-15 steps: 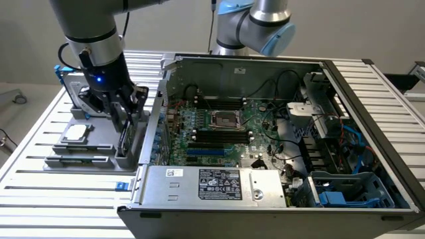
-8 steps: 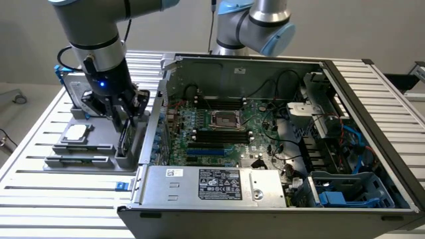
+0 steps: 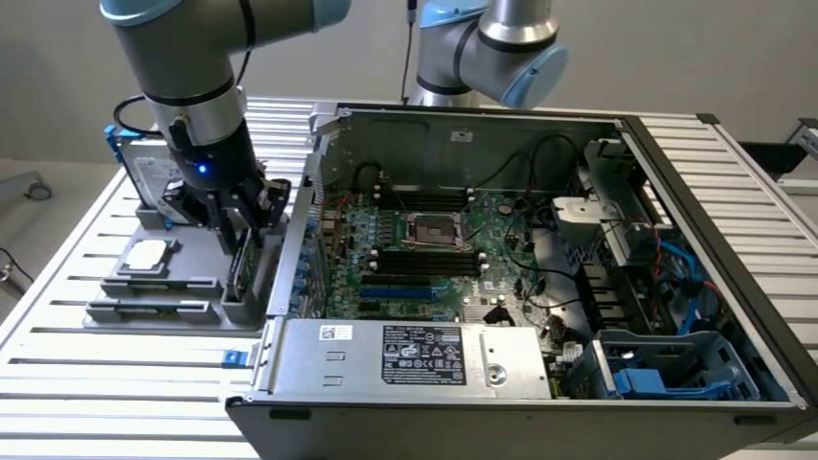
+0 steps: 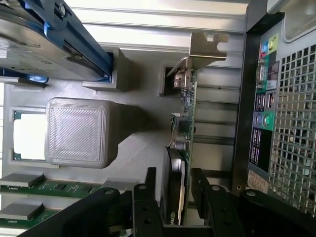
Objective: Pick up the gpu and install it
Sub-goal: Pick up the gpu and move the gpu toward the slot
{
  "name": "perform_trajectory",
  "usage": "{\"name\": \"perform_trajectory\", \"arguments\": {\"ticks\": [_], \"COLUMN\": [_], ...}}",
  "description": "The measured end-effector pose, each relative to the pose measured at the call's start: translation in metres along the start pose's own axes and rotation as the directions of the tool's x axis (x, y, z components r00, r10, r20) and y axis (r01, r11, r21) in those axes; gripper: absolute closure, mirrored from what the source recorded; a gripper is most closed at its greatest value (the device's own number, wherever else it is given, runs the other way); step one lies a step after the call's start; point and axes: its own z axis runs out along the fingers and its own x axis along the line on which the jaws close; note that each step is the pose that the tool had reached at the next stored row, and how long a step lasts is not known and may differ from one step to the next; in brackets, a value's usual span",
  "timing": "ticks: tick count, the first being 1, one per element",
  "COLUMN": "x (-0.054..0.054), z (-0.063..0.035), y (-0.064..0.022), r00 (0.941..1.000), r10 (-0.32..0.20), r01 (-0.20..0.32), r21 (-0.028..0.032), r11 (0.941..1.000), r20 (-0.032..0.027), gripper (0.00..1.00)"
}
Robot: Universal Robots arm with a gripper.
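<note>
The gpu stands on edge in a slot of the grey parts holder, green board edge up and its silver bracket at the far end. My gripper is open and straddles the card's black-covered end, one black finger on each side with small gaps. In the exterior view the gripper hangs low over the gpu at the holder's side nearest the open computer case.
The holder also carries a hard drive with a blue frame, a processor chip and memory sticks. The case's motherboard lies exposed, blue slots near the power supply. A second arm stands behind.
</note>
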Motion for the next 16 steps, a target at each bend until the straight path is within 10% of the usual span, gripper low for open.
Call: {"name": "perform_trajectory", "arguments": {"ticks": [12, 16], "x": [-0.0002, -0.0003], "z": [0.0058, 0.0060], "y": [0.0039, 0.0044], "r00": [1.0000, 1.0000], "r10": [0.000, 0.000], "r01": [0.000, 0.000], "r21": [0.0089, 0.0114], "r11": [1.0000, 0.9999], "r20": [-0.0006, -0.0009], "gripper": [0.58, 0.71]}}
